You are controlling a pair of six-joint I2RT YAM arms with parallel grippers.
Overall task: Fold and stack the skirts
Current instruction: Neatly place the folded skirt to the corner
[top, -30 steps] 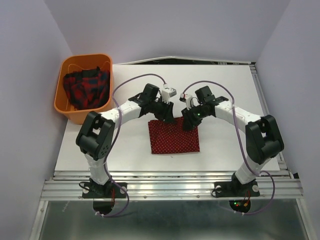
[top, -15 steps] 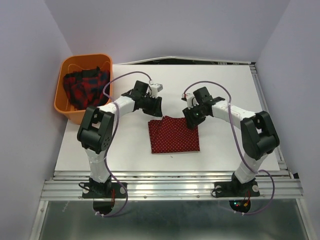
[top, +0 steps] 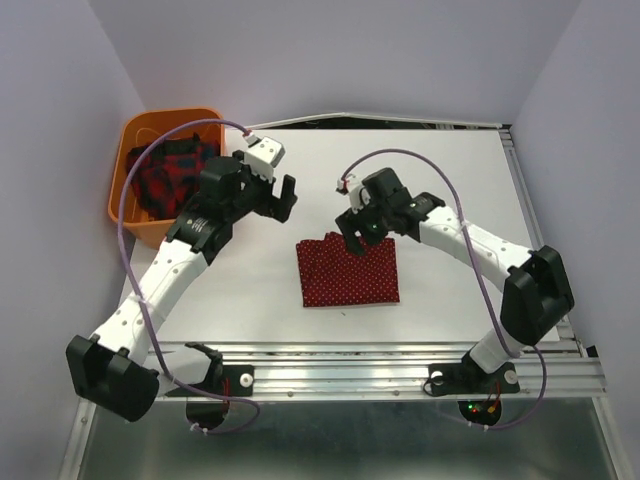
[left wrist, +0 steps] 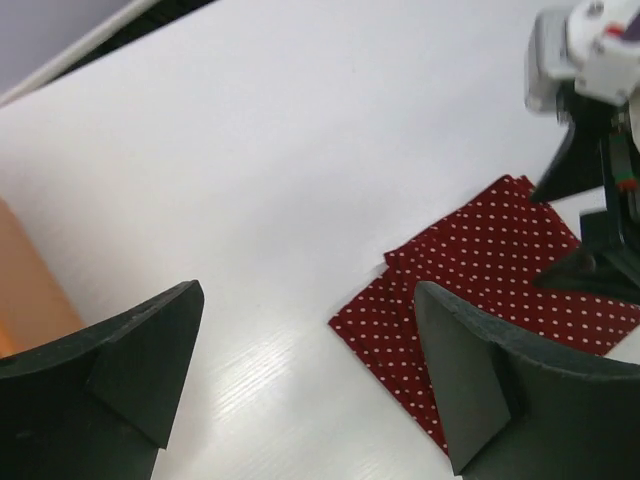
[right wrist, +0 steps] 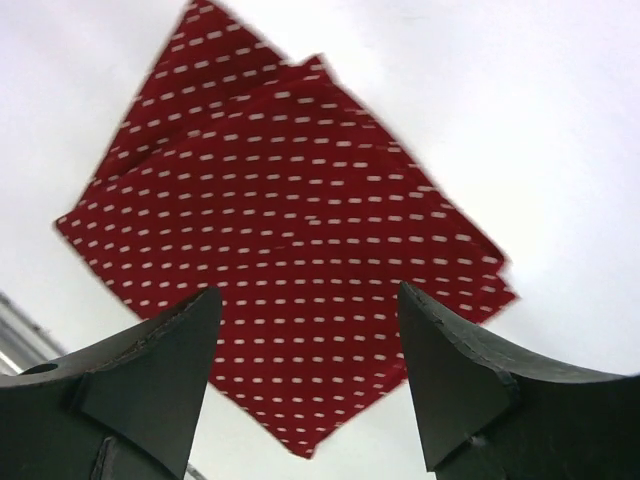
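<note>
- The orange basket (top: 122, 205) stands at the table's far-left corner with the plaid skirt (top: 160, 185) bunched inside it, unfolded and in the same place as a second ago.
- The left gripper (top: 275, 200) has left the polka-dot skirt's far edge and swung left and up toward the basket. Its jaws are now spread wide with nothing between them.
- The polka-dot skirt (top: 348, 272) lies folded into a rough square in the middle of the white table (top: 450, 180), flat and unmoved by the release.
- The right gripper (top: 352, 228) has lifted just off that skirt's far edge. Its jaws have parted and hold nothing, and the wrist view shows cloth lying free below them.
- Judgement: both arms letting go suggests the first fold is finished. The plaid skirt is probably next, and stacking is not yet begun.
- Count: two skirts (one folded on the table, one in the basket), one basket, two grippers, both empty.
</note>
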